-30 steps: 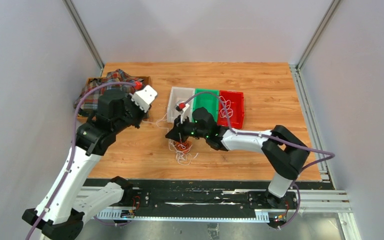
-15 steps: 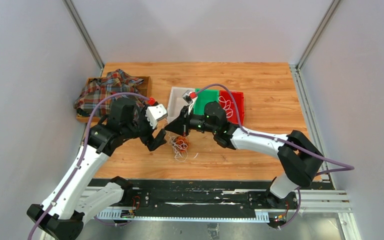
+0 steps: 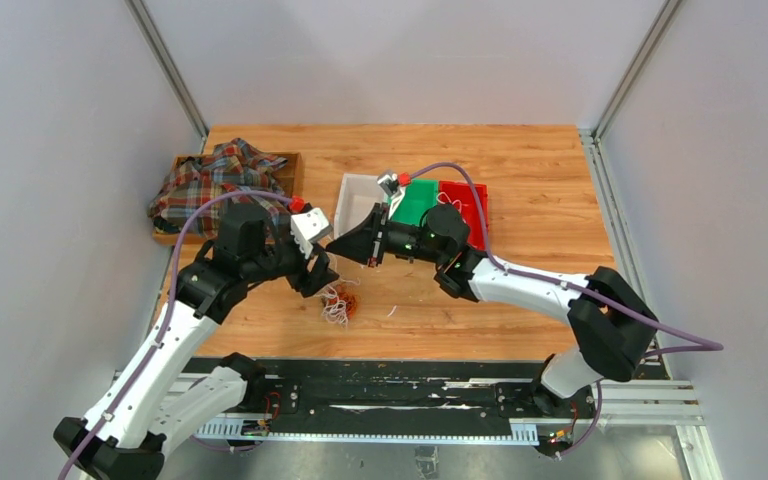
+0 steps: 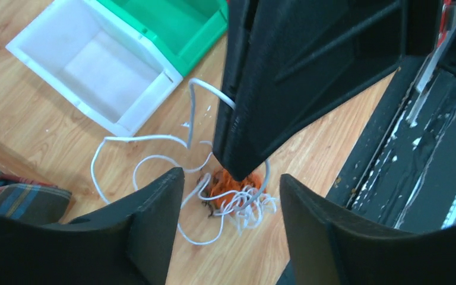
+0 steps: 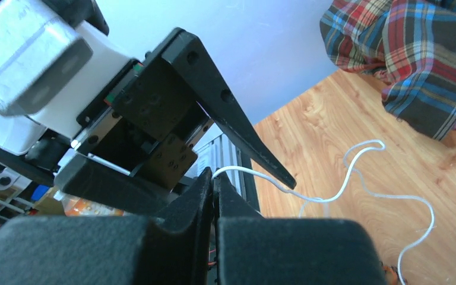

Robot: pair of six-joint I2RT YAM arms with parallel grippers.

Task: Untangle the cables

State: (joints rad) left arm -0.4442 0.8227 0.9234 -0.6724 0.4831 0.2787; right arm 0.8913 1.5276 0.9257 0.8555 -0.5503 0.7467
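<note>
Orange-red and white, the thin curly cables (image 3: 341, 300) are lying in a small knot on the wooden counter (image 3: 540, 170), just in front of the white plastic bin (image 3: 352, 190), on the side nearer the arms' bases. One white cable strand (image 5: 338, 187) is rising out of that knot, and the right arm's black gripper (image 5: 214, 173) is pinching it. Its jaws are pressing fully together with the strand coming out at their tips, above the counter near the bin's front corner. The left arm's black gripper (image 4: 230, 177) is hanging over the knot, in front of the bin and slightly to its left. Its jaws are standing well apart and gripping nothing. Loose white loops are trailing across the wood from the knot toward the bin. A green plastic bin (image 3: 418, 200) and a red plastic bin (image 3: 472, 205) are sitting in a row to the right of the white one. A plaid cloth (image 3: 210, 175) is bunching in a wooden tray (image 3: 293, 165) to its left.
</note>
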